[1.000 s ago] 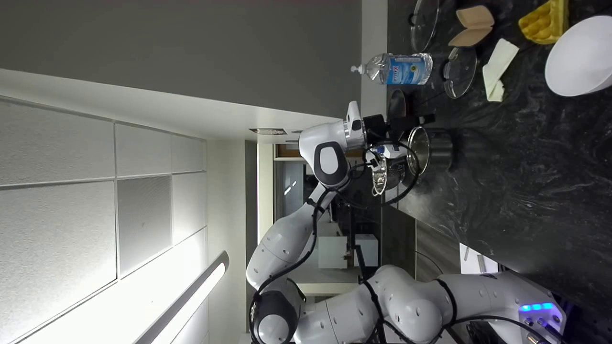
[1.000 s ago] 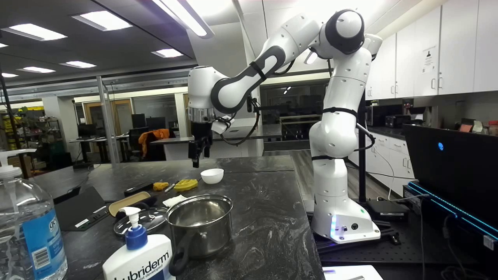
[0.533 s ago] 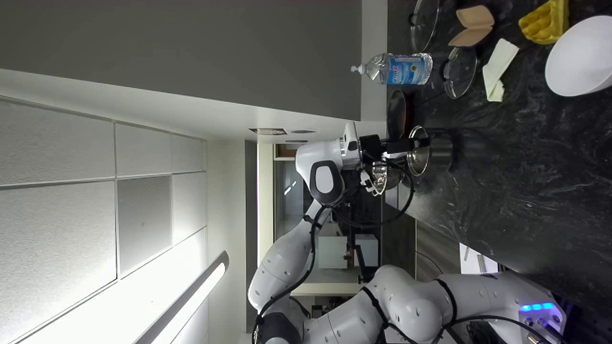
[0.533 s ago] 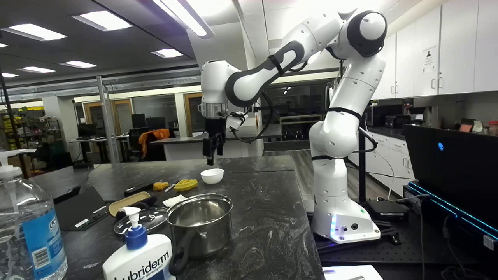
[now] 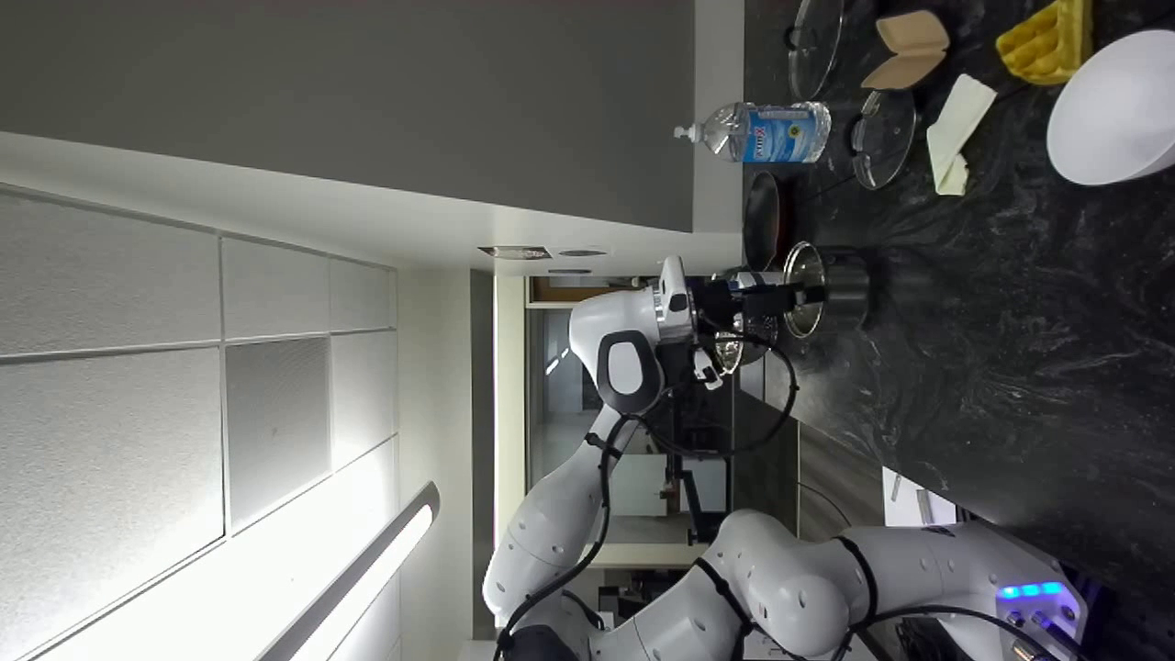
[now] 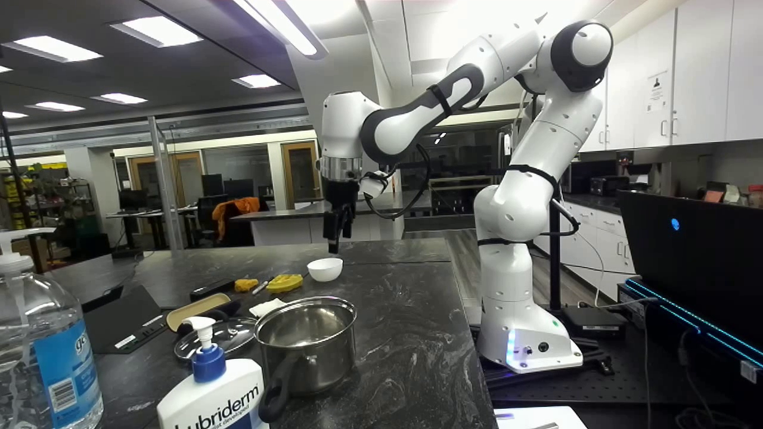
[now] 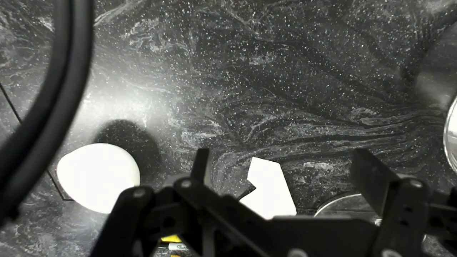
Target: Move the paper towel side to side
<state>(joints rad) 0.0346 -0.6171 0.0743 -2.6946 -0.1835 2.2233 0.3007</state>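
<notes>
Paper towel (image 7: 275, 191): pale, bent, lying on the dark worktop (image 7: 267, 82), well in from the edge beside the robot arm (image 6: 515, 211).
Fingers (image 7: 373, 180): spread wide and gripping nothing, above the worktop and apart from it; in the wrist view the towel shows between them, lower down.
Pot (image 6: 310, 360): steel, upright, nearer the arm-side edge than the towel is.
Bowl (image 6: 325, 271): white, upright, in an exterior view closer to the worktop's far edge than pot and towel, apart from both.
Yellow piece (image 5: 1042, 46): ridged, just beside the bowl, on the side away from the arm-side edge.
Glass lid (image 5: 886, 147): just beside the towel, a thin strip of worktop between; a second lid (image 5: 815, 46) sits farther from the arm-side edge.
Tan case (image 5: 918, 32): open, also farther from that edge than the towel.
Pump bottle (image 5: 785, 133): clear, blue-labelled, upright in both exterior views.
Lotion bottle (image 6: 214, 396): white with blue collar, upright, cut off by the frame.
</notes>
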